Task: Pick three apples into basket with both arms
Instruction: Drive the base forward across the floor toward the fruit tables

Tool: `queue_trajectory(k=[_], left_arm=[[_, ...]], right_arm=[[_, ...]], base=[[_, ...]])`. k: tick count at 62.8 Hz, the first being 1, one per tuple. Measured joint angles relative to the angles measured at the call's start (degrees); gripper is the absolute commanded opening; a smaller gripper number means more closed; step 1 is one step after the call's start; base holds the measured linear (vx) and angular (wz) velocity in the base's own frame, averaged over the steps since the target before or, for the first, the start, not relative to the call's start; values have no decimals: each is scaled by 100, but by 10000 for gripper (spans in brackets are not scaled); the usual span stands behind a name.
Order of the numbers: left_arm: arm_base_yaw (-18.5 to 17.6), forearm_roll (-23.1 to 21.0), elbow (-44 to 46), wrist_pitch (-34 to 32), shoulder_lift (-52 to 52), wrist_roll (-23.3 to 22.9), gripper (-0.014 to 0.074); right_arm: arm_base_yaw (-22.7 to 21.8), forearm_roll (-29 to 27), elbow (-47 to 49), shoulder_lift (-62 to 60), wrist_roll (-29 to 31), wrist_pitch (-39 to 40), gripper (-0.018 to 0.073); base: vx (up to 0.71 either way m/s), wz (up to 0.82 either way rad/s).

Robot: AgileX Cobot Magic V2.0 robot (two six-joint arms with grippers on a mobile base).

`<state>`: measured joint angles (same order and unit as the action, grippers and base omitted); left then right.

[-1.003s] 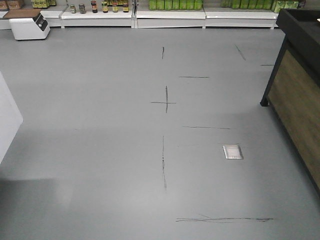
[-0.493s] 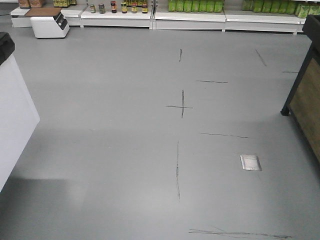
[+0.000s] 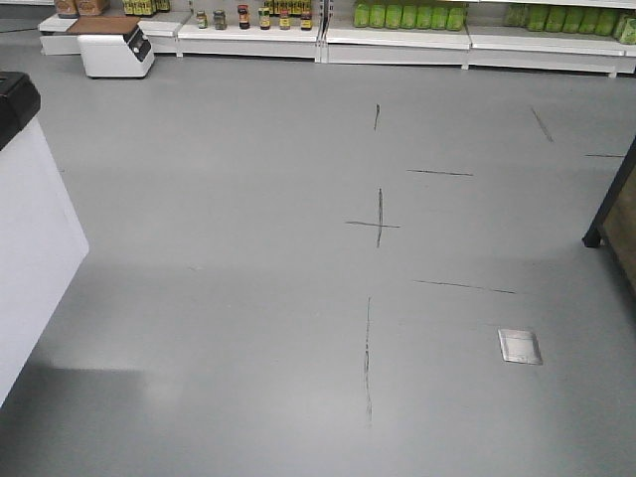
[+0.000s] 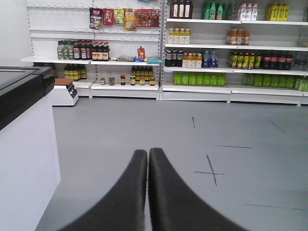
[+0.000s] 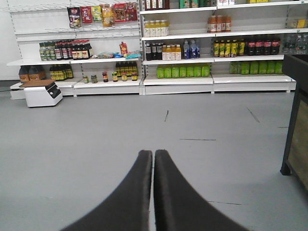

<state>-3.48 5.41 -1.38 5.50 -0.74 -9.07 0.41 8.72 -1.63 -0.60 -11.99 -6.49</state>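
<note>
You see no apples or basket, so their direction is unknown; left end effector (image 4: 148,154) and right end effector (image 5: 153,155), both pressed together and empty, face the shelves (image 5: 178,79).

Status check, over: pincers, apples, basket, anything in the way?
Both shut, empty: left pincer, right pincer. Apples and basket not in view. White counter close on the left, dark stand at the right edge.
</note>
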Motion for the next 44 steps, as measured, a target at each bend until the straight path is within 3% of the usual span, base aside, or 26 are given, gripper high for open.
queue_trajectory(k=[44], left_arm=[[0,0,0,0,0,0,-6]], right_arm=[[0,0,0,0,0,0,-4]], base=[[19,-5]])
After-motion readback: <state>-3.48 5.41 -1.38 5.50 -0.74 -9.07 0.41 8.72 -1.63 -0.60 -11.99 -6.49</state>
